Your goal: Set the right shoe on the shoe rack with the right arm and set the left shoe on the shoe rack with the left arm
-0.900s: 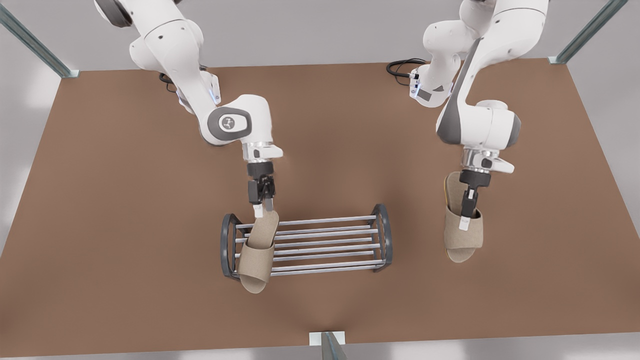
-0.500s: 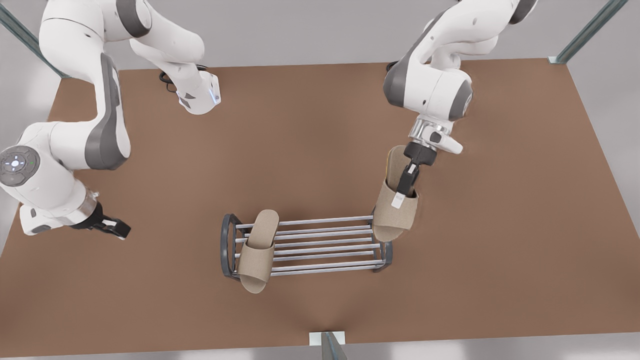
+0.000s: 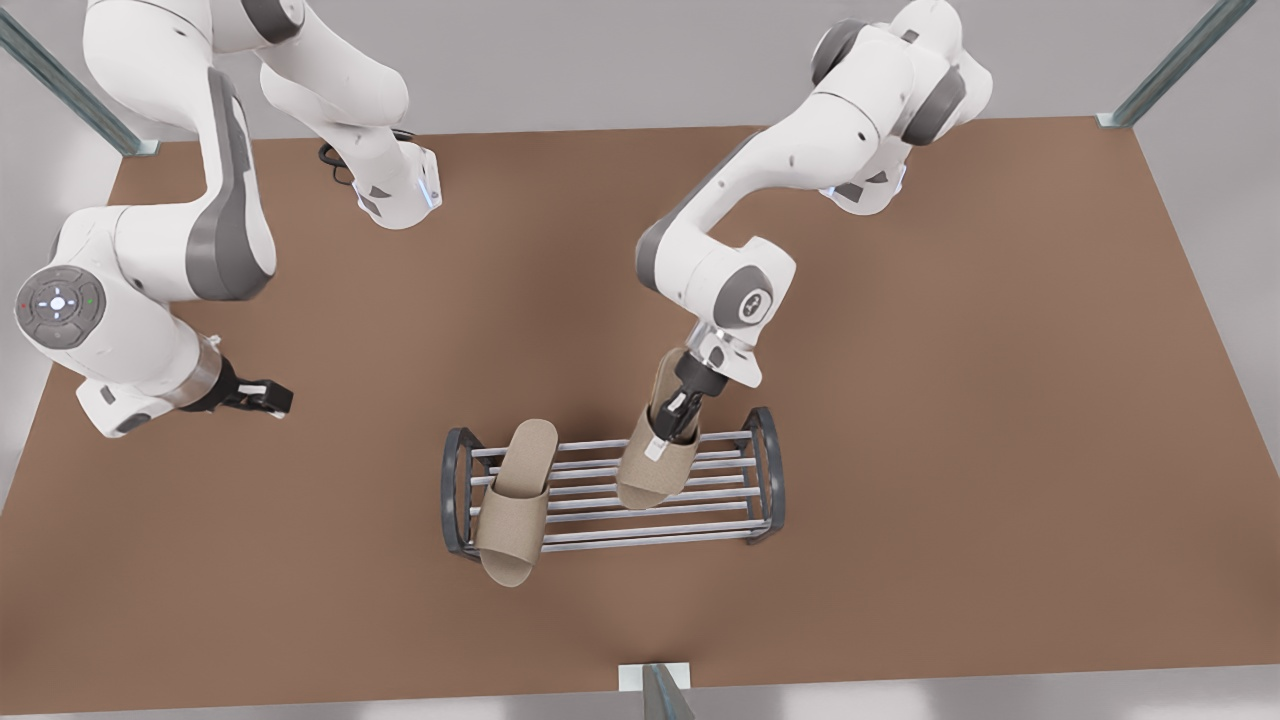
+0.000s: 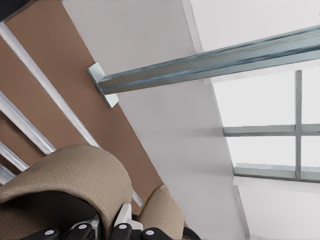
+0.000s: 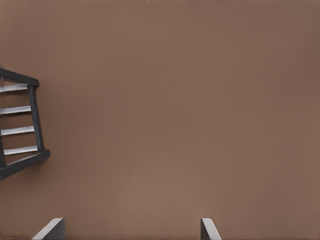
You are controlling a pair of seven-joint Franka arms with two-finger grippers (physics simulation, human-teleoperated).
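Left gripper [image 3: 668, 432] is clamping down on the strap of a beige slipper [image 3: 652, 468], one finger inside the strap and one outside. In the left wrist view the fingers [image 4: 122, 220] are pinching the woven strap [image 4: 65, 175], with silver bars [image 4: 30, 135] passing behind. This held slipper is hanging tilted, toe up and heel down, over the shoe rack [image 3: 765, 445], toward the front view's right half of it. Can't tell whether it is touching the bars.

Right gripper [image 3: 265, 397] is hovering over bare table [image 3: 1000, 400], well apart from the rack, off to the front view's left, and this arm is waiting. Its fingers [image 5: 210, 230] are standing spread wide with nothing between them. The right wrist view is catching one dark end frame of the rack [image 5: 35, 120] with four bar ends.

Count: two slippers, one rack, two arms. The second slipper [image 3: 515, 500] is lying across the bars at the front view's left end of the rack, just beside the end frame, toe sticking out past the near edge. The two slippers are lying apart from each other.
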